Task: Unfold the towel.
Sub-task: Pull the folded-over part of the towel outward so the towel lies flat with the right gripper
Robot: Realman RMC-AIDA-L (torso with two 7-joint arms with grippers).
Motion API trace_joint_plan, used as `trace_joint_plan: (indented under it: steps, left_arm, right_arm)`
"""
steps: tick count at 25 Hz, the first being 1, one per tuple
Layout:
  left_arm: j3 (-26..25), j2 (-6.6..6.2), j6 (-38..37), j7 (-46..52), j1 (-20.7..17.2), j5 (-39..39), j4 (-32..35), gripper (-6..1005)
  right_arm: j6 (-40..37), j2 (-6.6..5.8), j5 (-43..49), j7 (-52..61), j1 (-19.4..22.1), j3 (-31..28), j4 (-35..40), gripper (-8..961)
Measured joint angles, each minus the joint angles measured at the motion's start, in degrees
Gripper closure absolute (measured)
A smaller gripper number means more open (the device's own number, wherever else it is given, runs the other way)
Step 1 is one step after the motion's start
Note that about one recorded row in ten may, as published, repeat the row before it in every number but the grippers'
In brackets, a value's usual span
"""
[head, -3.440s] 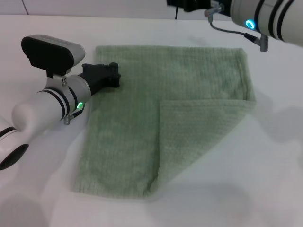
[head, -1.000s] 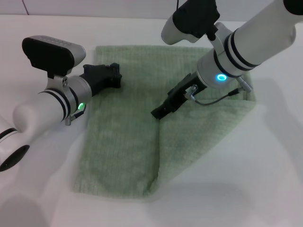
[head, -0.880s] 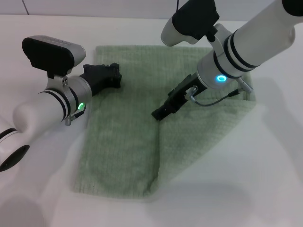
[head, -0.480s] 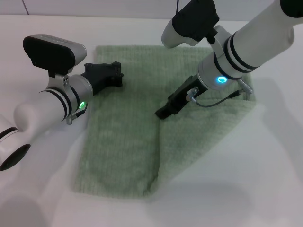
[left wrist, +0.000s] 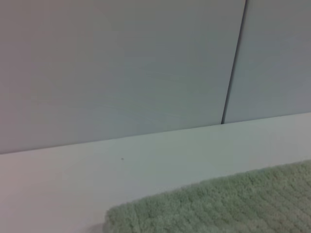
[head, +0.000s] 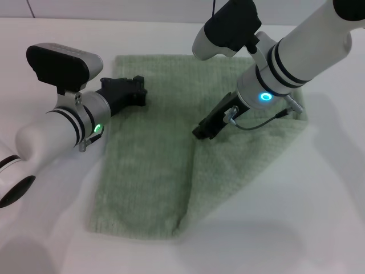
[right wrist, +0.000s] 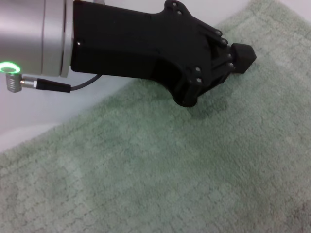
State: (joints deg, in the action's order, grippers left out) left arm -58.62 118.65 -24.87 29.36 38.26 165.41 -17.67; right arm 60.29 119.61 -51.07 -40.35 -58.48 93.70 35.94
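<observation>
Only overhead: right gripper (head: 201, 131), jaws closing on the towel (head: 154, 160) fold corner; left gripper's (head: 137, 91) state unclear.

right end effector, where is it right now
In the head view the right end effector is over the middle of the towel, at the folded flap's corner, right of the left end effector.

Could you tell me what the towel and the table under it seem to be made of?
Towel: looks like soft terry cloth, matte sage green, with fine ribbed pile and a hemmed edge. Table: smooth white hard surface, perhaps laminate; it shows soft shadows and no grain.
</observation>
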Motion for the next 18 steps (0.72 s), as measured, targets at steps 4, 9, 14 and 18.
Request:
trace_joint_plan:
  steps: [4, 9, 14, 18]
  left_arm:
    - [0.0, -0.06, 0.0, 0.0, -0.2, 0.0, 0.0, 923]
    - [0.0, -0.08, 0.0, 0.0, -0.3, 0.0, 0.0, 920]
    - [0.0, -0.09, 0.0, 0.0, -0.4, 0.0, 0.0, 918]
    - [0.0, -0.09, 0.0, 0.0, -0.5, 0.0, 0.0, 916]
  right_arm:
    - [0.0, 0.00, 0.1, -0.8, 0.2, 0.0, 0.7, 771]
    - [0.5, 0.00, 0.2, -1.0, 0.4, 0.8, 1.7, 930]
    - [1.3, -0.08, 0.3, -0.9, 0.9, 1.5, 3.2, 931]
    - [3.0, -0.22, 0.8, -0.8, 2.2, 1.6, 6.4, 931]
